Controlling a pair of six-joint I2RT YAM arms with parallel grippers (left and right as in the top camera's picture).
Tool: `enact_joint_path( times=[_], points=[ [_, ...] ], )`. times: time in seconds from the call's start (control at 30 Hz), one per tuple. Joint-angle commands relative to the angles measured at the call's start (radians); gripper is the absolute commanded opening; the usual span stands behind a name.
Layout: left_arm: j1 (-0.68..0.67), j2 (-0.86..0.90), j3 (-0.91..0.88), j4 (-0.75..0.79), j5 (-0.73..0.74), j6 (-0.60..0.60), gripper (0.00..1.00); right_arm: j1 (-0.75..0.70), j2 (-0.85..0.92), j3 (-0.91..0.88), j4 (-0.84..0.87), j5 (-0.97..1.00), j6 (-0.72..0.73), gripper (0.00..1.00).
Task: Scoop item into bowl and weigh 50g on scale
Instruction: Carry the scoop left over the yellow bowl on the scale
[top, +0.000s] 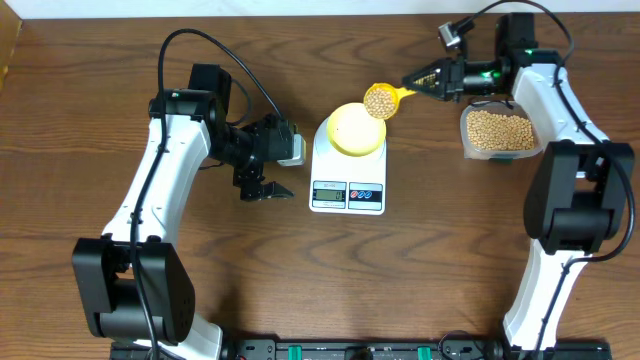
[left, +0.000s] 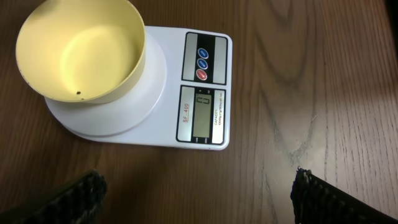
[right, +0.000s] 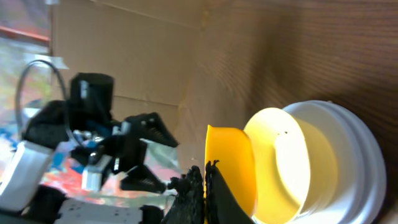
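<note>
My right claw (top: 412, 80) clamped on scoop (top: 397, 95) handle; I hold heaped grains (top: 379, 101) level over bowl (top: 352, 132) rim, ready to tip. Bowl centred on scale (top: 347, 192), middle of bench (top: 440, 270), so display tracks additions. My left claw (top: 264, 189), spread apart, idles left of scale. Spare grains in container (top: 497, 150) near far-right corner.

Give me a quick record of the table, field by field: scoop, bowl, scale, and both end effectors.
scoop: heaped with beans, at the bowl's rim
bowl: on the scale, no beans inside
scale: under the bowl
left end effector: open, empty, left of the scale
right end effector: shut on the scoop
</note>
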Motion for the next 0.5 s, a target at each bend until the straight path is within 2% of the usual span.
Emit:
enact_joint_path(
  times=[0.0, 0.33, 0.47],
  points=[
    [0.001, 0.0, -0.008, -0.008, 0.005, 0.01, 0.97, 0.043, 0.005, -0.003, 0.027, 0.041, 0.013, 0.01],
    [0.001, 0.0, -0.008, -0.008, 0.005, 0.01, 0.98, 0.089, 0.003, -0.003, 0.055, 0.09, 0.012, 0.01],
    [0.001, 0.0, -0.008, -0.008, 0.005, 0.01, 0.97, 0.09, -0.022, -0.003, 0.049, 0.173, 0.013, 0.02]
  ],
)
